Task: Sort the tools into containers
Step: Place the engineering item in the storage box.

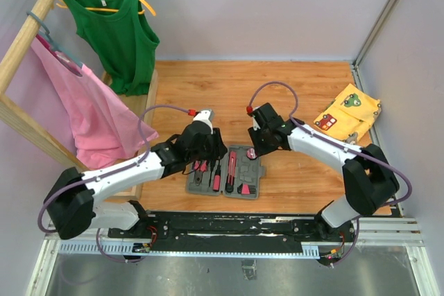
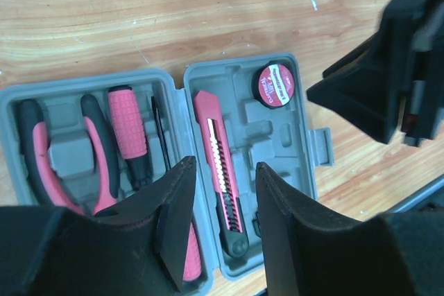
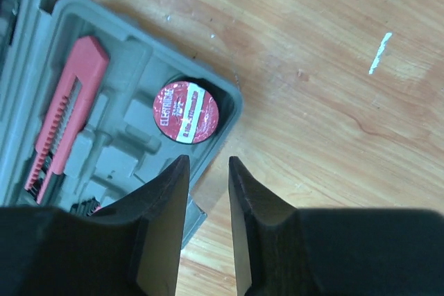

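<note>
The grey case [image 2: 291,129] lies open on the wooden table. Its left half holds pink-and-black pliers [image 2: 41,164] and a screwdriver [image 2: 128,133]. Its right half holds the pink cutter [image 2: 218,161] and the round red-and-white disc [image 3: 186,112]. My left gripper [image 2: 224,166] hovers open over the cutter, nothing between its fingers; another pink handle [image 2: 189,261] shows behind its left finger. My right gripper [image 3: 207,161] hangs over the case's corner beside the disc, jaws narrowly apart and empty. From above, both grippers [image 1: 208,150] [image 1: 258,145] sit over the case [image 1: 258,172].
A yellow patterned cloth [image 1: 347,112] lies at the right back of the table. A wooden rack [image 1: 28,39] on the left carries a green top [image 1: 114,32] and a pink garment [image 1: 83,105]. The right arm's gripper [image 2: 388,81] shows close by in the left wrist view.
</note>
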`<state>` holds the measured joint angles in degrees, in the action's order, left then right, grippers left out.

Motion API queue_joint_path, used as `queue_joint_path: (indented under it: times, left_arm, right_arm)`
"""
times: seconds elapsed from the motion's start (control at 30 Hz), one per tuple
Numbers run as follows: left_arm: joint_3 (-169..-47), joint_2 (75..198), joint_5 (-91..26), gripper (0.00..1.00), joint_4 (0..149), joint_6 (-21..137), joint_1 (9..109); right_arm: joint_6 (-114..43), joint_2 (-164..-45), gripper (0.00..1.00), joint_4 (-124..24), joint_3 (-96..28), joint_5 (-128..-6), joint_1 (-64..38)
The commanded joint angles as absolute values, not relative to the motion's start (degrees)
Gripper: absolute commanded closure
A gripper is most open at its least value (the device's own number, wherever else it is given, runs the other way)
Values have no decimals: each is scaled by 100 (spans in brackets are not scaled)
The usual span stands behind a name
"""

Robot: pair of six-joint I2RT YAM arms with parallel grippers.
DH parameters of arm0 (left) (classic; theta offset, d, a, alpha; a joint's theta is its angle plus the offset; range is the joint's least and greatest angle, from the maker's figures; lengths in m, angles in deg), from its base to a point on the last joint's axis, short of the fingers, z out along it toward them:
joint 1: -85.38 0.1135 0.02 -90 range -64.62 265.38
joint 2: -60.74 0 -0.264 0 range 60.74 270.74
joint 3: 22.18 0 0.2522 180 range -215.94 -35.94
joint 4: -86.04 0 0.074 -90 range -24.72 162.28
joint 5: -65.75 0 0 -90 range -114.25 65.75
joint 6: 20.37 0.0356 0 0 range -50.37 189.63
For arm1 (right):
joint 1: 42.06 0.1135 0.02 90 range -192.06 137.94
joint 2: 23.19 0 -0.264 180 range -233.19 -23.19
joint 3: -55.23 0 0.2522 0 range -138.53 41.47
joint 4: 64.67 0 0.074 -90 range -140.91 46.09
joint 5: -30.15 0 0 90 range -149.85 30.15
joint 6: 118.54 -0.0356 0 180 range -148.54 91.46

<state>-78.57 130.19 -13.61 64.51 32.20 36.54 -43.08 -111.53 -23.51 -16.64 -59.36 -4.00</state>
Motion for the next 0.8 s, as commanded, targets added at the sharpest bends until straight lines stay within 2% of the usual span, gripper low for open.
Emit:
queue_joint_path:
  times: [0.0,0.47,0.77]
  left_arm:
    - [-8238,13579,-1504,57,6855,3409,3532]
    - [-8955,15185,-1744,68,7310,3448,3387]
    - [-9058,15574,-1798,71,7436,3439,3387]
  right_arm:
    - [-4692,-10770,71,-3127,-1358,-6252,-708]
    - [-4799,-11162,88,-3056,-1570,-6539,-959]
    - [-4762,-11440,93,-2977,-1701,-6534,-988]
